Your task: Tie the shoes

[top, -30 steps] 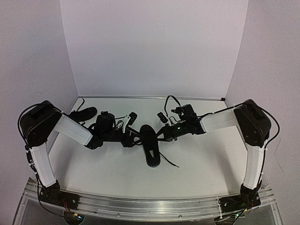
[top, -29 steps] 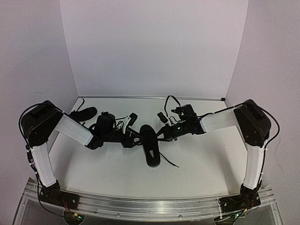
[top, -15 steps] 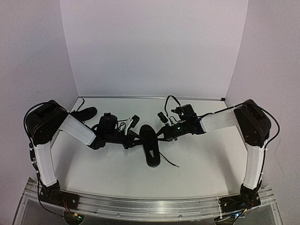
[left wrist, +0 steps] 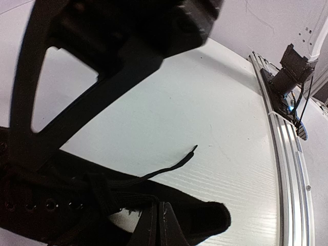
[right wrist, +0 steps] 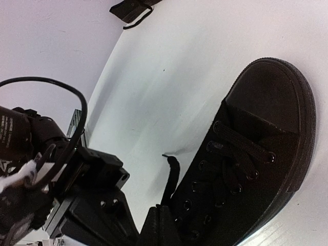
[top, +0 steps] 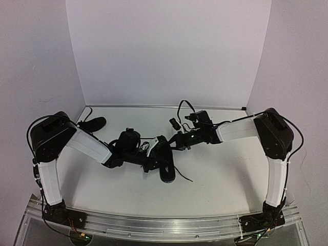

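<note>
Left gripper (left wrist: 160,223) closed tight, over the middle shoe (top: 167,168); right gripper (right wrist: 159,226) clamped together by its laces (right wrist: 237,154) (possibly pinching one, hard to tell).

I have both arms reaching in toward the middle, elbows out wide. My left arm (top: 89,146) rises from its base to a high shoulder joint, and its forearm slopes down and inward. The left gripper (top: 148,161) sits low, jaws pressed together. My right arm (top: 236,130) mirrors it with the forearm nearly level. The right gripper (top: 177,140) is closed tight too. The two grippers sit near each other.
</note>
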Tool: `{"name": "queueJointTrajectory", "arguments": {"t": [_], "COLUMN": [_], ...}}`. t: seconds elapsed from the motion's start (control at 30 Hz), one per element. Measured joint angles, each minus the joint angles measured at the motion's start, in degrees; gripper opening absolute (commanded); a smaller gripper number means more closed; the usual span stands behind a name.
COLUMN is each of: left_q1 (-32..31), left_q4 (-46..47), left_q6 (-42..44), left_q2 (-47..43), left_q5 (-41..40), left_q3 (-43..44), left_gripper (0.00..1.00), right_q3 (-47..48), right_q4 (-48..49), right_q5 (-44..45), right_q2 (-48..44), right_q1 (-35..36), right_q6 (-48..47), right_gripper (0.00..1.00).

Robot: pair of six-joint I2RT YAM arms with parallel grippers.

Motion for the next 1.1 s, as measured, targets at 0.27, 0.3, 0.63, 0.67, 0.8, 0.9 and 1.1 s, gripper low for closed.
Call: {"name": "queueJointTrajectory", "arguments": {"t": [0.27,0.3,0.63,0.67,0.8,0.9,1.1], "left_q1": [-1.3,-1.4,-2.6,-2.8,-3.3,-3.7,-4.7], "left_q4": [-1.3,-1.5,-2.0,-2.1,-2.3,-2.6,-5.1], "left_q6": [0.8,0.8,2.4,2.5,3.0,3.8,5.4], "left_q2": [0.0,0.0,0.0,0.0,0.0,0.0,0.0], "left_q5": [-1.4,-1.5,-2.6,-2.8,-3.2,-3.7,-4.9], "left_q3": [0.5,0.5,0.5,0.5,0.5,0.6,2.2], "left_gripper": [0.00,0.00,0.00,0.00,0.00,0.00,0.00], "right_q3": [3.1,3.7,10.0,10.4,11.7,12.5,14.8], "right_q4": [-0.2,-0.2,-0.3,-0.3,-0.3,-0.4,-1.1], "right_q5": [0.0,0.0,0.3,0.4,0.4,0.5,0.4], "right_q2": [3.9,4.6,8.7,8.8,9.8,10.9,12.8], "right_q1": [0.7,0.8,0.8,0.8,0.8,0.8,0.8], "right_q6": [0.1,0.2,1.2,1.3,1.5,1.6,2.1], "right_gripper": [0.00,0.00,0.00,0.00,0.00,0.00,0.00]}}
